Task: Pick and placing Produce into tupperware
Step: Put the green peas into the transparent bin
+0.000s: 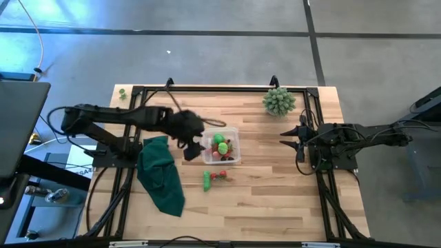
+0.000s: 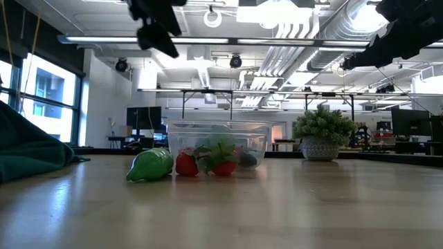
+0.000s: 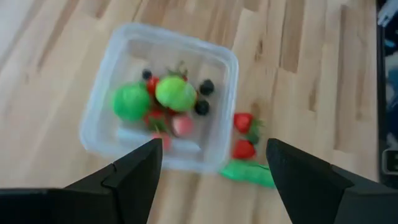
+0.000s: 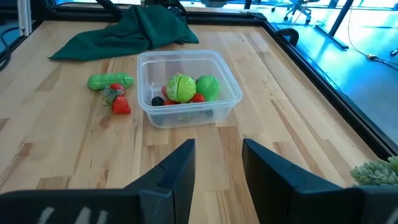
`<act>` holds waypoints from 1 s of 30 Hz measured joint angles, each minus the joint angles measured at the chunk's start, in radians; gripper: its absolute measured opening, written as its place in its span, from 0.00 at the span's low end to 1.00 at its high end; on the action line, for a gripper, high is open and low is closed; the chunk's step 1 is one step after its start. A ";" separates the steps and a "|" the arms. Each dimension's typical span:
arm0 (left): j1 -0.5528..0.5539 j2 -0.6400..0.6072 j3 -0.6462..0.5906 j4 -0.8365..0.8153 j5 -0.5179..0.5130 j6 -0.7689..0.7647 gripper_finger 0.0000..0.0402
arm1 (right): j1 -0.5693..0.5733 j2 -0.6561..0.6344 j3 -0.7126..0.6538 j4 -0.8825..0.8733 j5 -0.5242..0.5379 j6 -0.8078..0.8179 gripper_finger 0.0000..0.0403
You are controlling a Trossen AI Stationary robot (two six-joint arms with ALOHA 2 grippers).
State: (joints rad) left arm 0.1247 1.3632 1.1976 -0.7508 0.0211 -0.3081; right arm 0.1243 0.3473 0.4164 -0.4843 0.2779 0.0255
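I hold the left gripper [image 1: 193, 148], jaws wide and empty, over the tupperware [image 1: 234, 132]; next, the green piece [image 1: 207, 180] and red ones [image 1: 222, 175] on the bench [image 1: 275, 200]. Right gripper [image 1: 289, 138] waits aside, jaws narrow, empty.

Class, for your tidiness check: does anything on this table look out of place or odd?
Yes. A green vegetable and two red strawberries lie on the table beside the clear container, not in it. A small green piece sits alone at the far left corner.
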 joint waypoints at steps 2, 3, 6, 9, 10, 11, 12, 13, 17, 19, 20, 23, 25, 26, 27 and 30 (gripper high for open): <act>-0.064 -0.008 0.000 -0.034 -0.057 -0.122 0.69 | 0.000 0.000 0.000 -0.007 0.000 0.000 0.31; -0.097 -0.009 -0.001 -0.046 -0.088 -0.191 0.69 | 0.000 0.000 0.000 -0.007 0.000 0.000 0.31; -0.222 0.002 0.000 -0.060 -0.230 -0.419 0.69 | 0.000 0.000 0.000 -0.007 0.000 0.000 0.31; -0.342 0.051 0.000 -0.068 -0.362 -0.631 0.69 | 0.000 0.000 0.000 -0.008 0.000 0.000 0.31; -0.377 0.071 0.000 -0.068 -0.391 -0.693 0.69 | 0.000 0.000 0.000 -0.008 0.000 0.000 0.31; -0.407 0.091 0.000 -0.066 -0.420 -0.746 0.69 | 0.000 0.000 0.000 -0.008 0.000 0.000 0.31; -0.433 0.111 0.000 -0.067 -0.448 -0.798 0.69 | 0.000 0.000 0.000 -0.008 0.000 0.000 0.31; -0.457 0.137 0.000 -0.064 -0.476 -0.852 0.69 | 0.000 0.000 0.000 -0.008 0.000 0.000 0.31; -0.528 0.220 -0.002 -0.050 -0.543 -1.030 0.69 | 0.000 0.000 0.000 -0.009 0.000 0.000 0.31; -0.555 0.248 -0.002 -0.025 -0.572 -1.080 0.69 | 0.000 0.000 0.000 -0.010 0.000 0.000 0.31; -0.565 0.260 -0.002 -0.024 -0.581 -1.098 0.69 | 0.000 0.002 0.000 -0.011 0.000 0.000 0.31; -0.580 0.296 0.000 0.011 -0.590 -1.163 0.69 | 0.000 0.005 0.000 -0.013 0.000 0.000 0.31; -0.579 0.317 -0.001 0.021 -0.589 -1.210 0.69 | 0.000 0.007 0.000 -0.015 -0.001 0.000 0.31; -0.576 0.333 0.000 0.050 -0.587 -1.230 0.69 | 0.000 0.007 0.000 -0.015 0.000 0.000 0.31; -0.575 0.347 0.000 0.068 -0.586 -1.248 0.69 | 0.000 0.008 0.000 -0.015 -0.001 0.000 0.31; -0.555 0.395 0.012 0.131 -0.584 -1.296 0.69 | 0.000 0.008 0.000 -0.021 -0.001 0.000 0.31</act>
State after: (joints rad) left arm -0.4305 1.7581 1.2097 -0.6202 -0.5627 -1.6037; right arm 0.1243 0.3553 0.4164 -0.5049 0.2774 0.0255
